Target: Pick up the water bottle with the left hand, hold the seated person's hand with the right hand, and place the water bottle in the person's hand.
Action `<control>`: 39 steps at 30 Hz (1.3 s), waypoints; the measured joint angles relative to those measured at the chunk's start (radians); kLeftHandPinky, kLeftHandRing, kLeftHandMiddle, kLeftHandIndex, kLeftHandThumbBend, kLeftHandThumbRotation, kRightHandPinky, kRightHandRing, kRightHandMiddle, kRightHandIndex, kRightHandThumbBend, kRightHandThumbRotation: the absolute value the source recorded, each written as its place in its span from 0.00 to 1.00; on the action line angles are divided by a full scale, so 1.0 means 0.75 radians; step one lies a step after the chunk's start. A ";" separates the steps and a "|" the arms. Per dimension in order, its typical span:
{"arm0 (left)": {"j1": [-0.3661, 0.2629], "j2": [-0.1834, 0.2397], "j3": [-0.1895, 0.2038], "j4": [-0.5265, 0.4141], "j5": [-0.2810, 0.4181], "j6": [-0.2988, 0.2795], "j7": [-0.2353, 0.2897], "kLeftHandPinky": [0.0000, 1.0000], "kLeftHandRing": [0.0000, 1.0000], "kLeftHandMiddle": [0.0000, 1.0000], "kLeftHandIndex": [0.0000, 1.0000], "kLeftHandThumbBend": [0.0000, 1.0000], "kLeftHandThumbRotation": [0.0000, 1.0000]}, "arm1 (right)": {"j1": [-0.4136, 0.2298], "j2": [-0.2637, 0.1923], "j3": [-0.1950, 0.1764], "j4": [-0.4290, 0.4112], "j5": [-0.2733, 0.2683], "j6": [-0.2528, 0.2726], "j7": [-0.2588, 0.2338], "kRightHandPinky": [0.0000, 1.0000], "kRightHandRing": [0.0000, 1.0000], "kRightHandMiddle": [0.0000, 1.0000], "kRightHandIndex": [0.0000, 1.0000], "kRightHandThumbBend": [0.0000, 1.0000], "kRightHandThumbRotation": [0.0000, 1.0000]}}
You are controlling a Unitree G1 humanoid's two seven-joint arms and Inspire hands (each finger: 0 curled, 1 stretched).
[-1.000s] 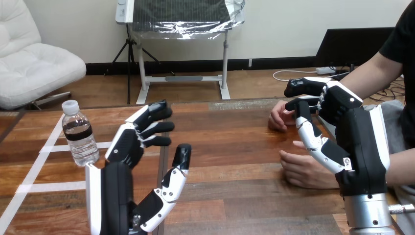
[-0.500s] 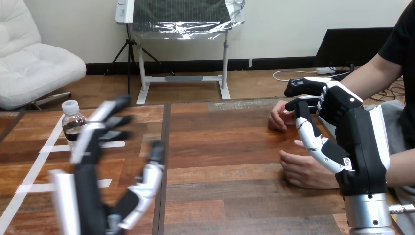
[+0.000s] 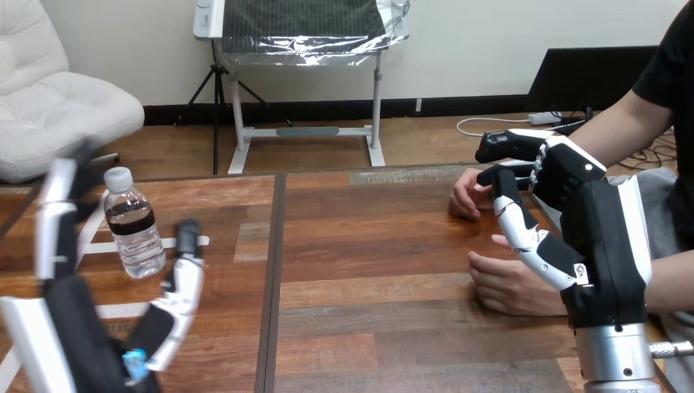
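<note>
You have the wooden table (image 3: 368, 246) spread across the view, with white tape lines (image 3: 98, 246) on its left part. Your right hand (image 3: 601, 221) is raised at the right side, its fingers loosely extended and its thumb out, gripping nothing. It sits in front of the person's two hands, and you cannot tell whether it touches either. Your left hand (image 3: 78, 327) is at the lower left, spread wide with fingers up and thumb (image 3: 187, 262) out to the side, and has nothing in its grasp. The person's nearer hand (image 3: 511, 286) rests on the table just beside your right thumb. The farther hand (image 3: 466, 192) lies curled beyond it. The water bottle (image 3: 133, 225) stands upright and capped on the tape, in the gap between your left fingers and thumb, not clasped.
</note>
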 measured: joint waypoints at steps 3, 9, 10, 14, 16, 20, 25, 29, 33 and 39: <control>-0.003 0.001 0.017 -0.001 -0.029 0.018 -0.007 0.91 0.93 0.95 0.93 0.63 0.19 | 0.000 0.000 0.000 0.000 -0.001 0.000 0.001 0.47 0.56 0.63 0.63 0.28 0.00; -0.017 0.002 0.056 0.007 -0.088 0.076 -0.037 0.93 0.94 0.97 0.94 0.68 0.21 | 0.000 0.000 0.000 0.001 -0.003 0.000 0.000 0.47 0.56 0.63 0.63 0.28 0.00; -0.021 0.002 0.064 0.010 -0.097 0.085 -0.043 0.94 0.95 0.97 0.95 0.68 0.21 | 0.000 0.000 0.000 0.002 -0.003 0.000 0.001 0.47 0.56 0.63 0.63 0.28 0.00; -0.058 -0.003 0.116 0.041 -0.152 0.147 -0.078 0.95 0.96 0.98 0.96 0.72 0.22 | -0.005 0.000 0.000 0.013 -0.003 -0.004 0.001 0.46 0.56 0.63 0.63 0.28 0.00; -0.067 -0.002 0.130 0.054 -0.164 0.160 -0.093 0.98 0.97 0.98 0.97 0.74 0.24 | -0.007 0.000 0.000 0.018 -0.004 -0.004 0.001 0.46 0.55 0.63 0.63 0.28 0.00; -0.104 -0.004 0.158 0.099 -0.206 0.193 -0.133 0.99 0.97 0.99 0.98 0.75 0.26 | -0.008 -0.001 -0.002 0.026 -0.004 -0.004 0.001 0.46 0.55 0.63 0.63 0.28 0.00; -0.159 -0.016 0.195 0.170 -0.268 0.229 -0.192 0.99 0.99 0.99 0.99 0.75 0.29 | -0.011 -0.001 -0.002 0.032 -0.008 -0.004 0.001 0.46 0.55 0.63 0.63 0.28 0.00; -0.190 -0.019 0.215 0.221 -0.308 0.255 -0.243 0.99 0.99 1.00 0.99 0.74 0.30 | -0.015 -0.001 -0.001 0.032 -0.014 -0.004 0.001 0.46 0.55 0.62 0.63 0.28 0.00; -0.220 -0.016 0.236 0.271 -0.339 0.285 -0.297 0.96 0.99 1.00 0.99 0.76 0.33 | -0.020 -0.001 -0.001 0.032 -0.016 -0.004 0.001 0.46 0.55 0.62 0.62 0.29 0.00; -0.274 -0.010 0.255 0.347 -0.343 0.335 -0.353 0.95 0.99 1.00 0.98 0.78 0.37 | -0.026 -0.001 -0.002 0.035 -0.017 -0.006 0.001 0.46 0.55 0.62 0.62 0.29 0.00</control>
